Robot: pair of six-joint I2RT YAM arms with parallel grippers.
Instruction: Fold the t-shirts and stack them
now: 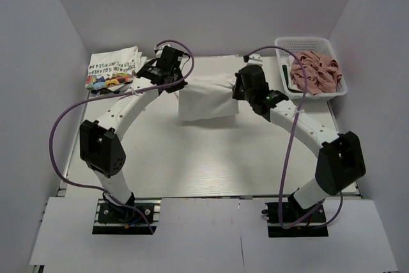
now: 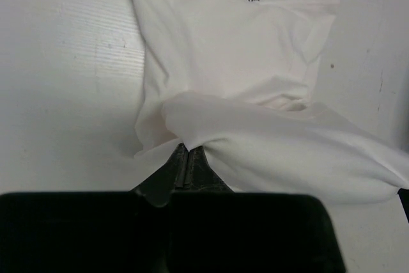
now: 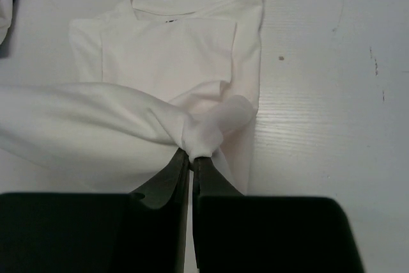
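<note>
A white t-shirt (image 1: 206,97) lies partly folded at the middle back of the table, its collar toward the far side. My left gripper (image 1: 171,84) is shut on its left near corner; the left wrist view shows the cloth (image 2: 255,81) pinched at the fingertips (image 2: 186,148). My right gripper (image 1: 238,87) is shut on the right near corner, with cloth (image 3: 166,62) bunched at its tips (image 3: 192,155). Both hold the near edge lifted over the shirt. A folded white t-shirt with a coloured print (image 1: 112,68) lies at the back left. A dusty pink t-shirt (image 1: 316,71) sits in the basket.
A white plastic mesh basket (image 1: 281,46) stands at the back right corner. White walls enclose the table on the left, back and right. The arms' cables loop over both sides of the table.
</note>
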